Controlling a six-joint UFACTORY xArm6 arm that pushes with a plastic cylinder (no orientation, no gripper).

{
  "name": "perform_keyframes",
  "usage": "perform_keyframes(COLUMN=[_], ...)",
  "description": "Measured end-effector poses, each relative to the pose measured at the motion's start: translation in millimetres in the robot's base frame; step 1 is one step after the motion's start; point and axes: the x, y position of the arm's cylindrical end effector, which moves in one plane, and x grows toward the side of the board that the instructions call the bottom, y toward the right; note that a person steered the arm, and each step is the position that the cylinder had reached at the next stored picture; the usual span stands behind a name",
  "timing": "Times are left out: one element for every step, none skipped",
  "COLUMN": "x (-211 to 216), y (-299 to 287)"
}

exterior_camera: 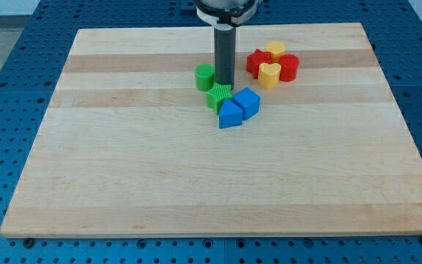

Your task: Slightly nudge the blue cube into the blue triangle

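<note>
Where corners meet: blue cube (247,101), blue triangle (230,115)

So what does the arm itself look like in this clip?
Only its end shows: a straight, dark grey rod with a round cross-section, hanging from a black-and-white mount cut off at the view's top. My tip is plain and blunt. No cables or markings are visible.

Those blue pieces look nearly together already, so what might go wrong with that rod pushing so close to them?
1. My tip sits right behind the green star, which touches the blue triangle. A push from here would probably move the star and triangle, not the blue cube.
2. The cube already seems to touch the triangle, so more than a light nudge may scatter both.
3. The green cylinder stands beside my tip and may get knocked.
</note>
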Motion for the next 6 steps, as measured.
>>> perform_keyframes(x=[0.0,-1.9,-1.9,2.9,16.3,30.3], y=[2.9,17.3,34.9,52.7,61.4,61.4])
